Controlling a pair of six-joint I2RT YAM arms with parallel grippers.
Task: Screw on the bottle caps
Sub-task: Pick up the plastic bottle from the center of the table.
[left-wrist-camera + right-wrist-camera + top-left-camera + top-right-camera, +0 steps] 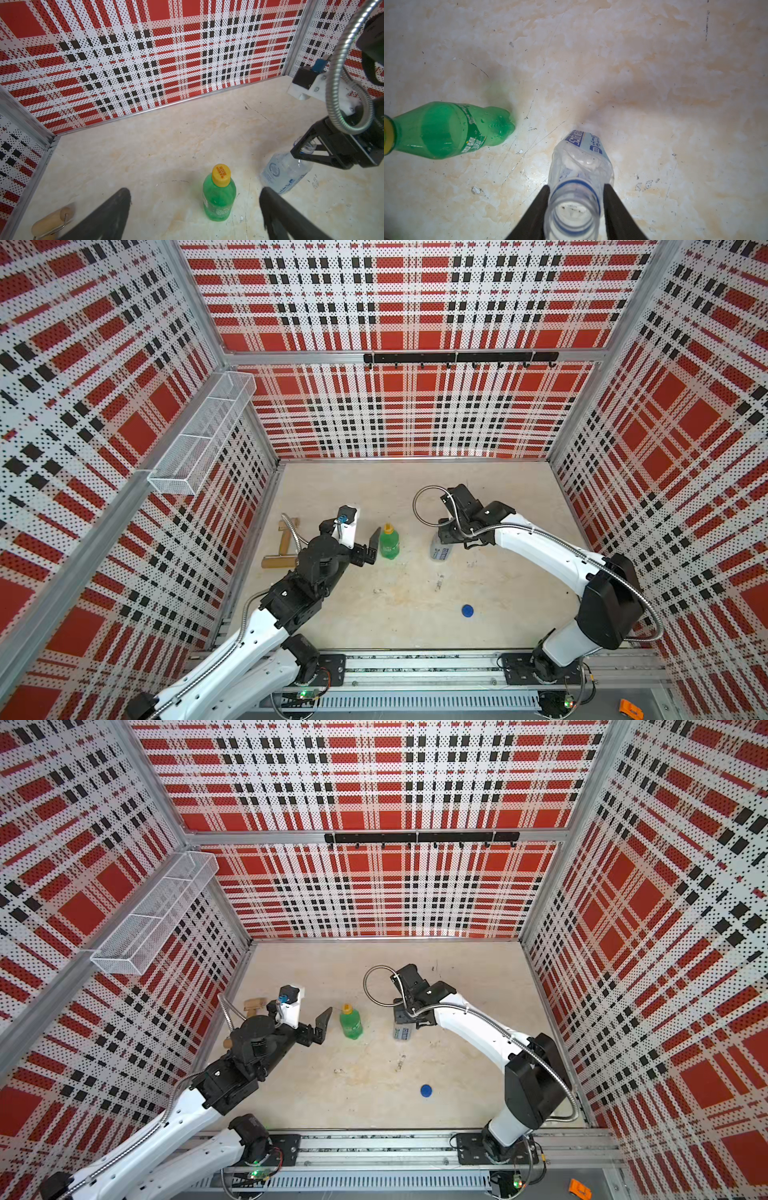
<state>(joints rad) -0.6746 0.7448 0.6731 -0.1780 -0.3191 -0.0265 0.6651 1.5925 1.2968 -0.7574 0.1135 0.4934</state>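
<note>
Clear bottle (579,166), neck open, sits between right gripper (576,186) fingers; clamped or not, cannot tell. Label print illegible. Left gripper (194,199) spread, empty, by green bottle (219,199); its yellow cap (221,175) bears unreadable orange print. Blue cap (467,610) on desk (374,614): top views only.

We count two bottles: green bottle (390,545), clear bottle (439,549). Two caps: yellow cap (388,527), blue cap (467,610).

Nothing reads clearly: green bottle (446,128) — white Chinese characters; clear bottle (579,162) — white lettering on a blue band; yellow cap (221,174) — blurred orange print.
</note>
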